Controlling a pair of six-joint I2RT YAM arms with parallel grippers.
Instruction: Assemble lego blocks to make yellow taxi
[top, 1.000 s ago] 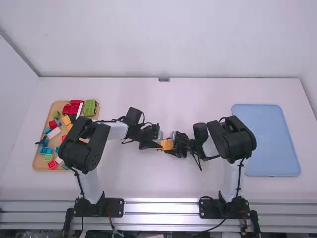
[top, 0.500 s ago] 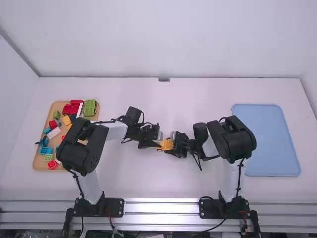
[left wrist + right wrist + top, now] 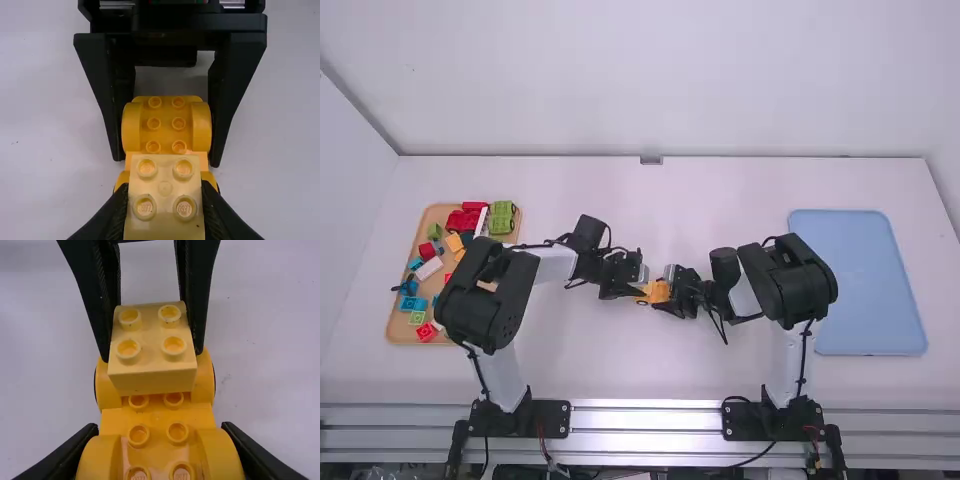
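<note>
**Left hand [image 3: 638,290] and right hand [image 3: 670,293] are facing each other at orange Lego blocks [image 3: 659,290]**

Near the middle of the white surface [image 3: 720,376], the hands are touching the blocks from either side. Leftward, a tan tray [image 3: 399,326] is holding mixed blocks, among them a green wheeled piece [image 3: 501,217]; the left arm [image 3: 486,315] is partly covering it. A blue tray [image 3: 860,290] is lying on the right.

Pale-yellow brick [image 3: 165,206], orange-yellow base [image 3: 158,421]
</note>
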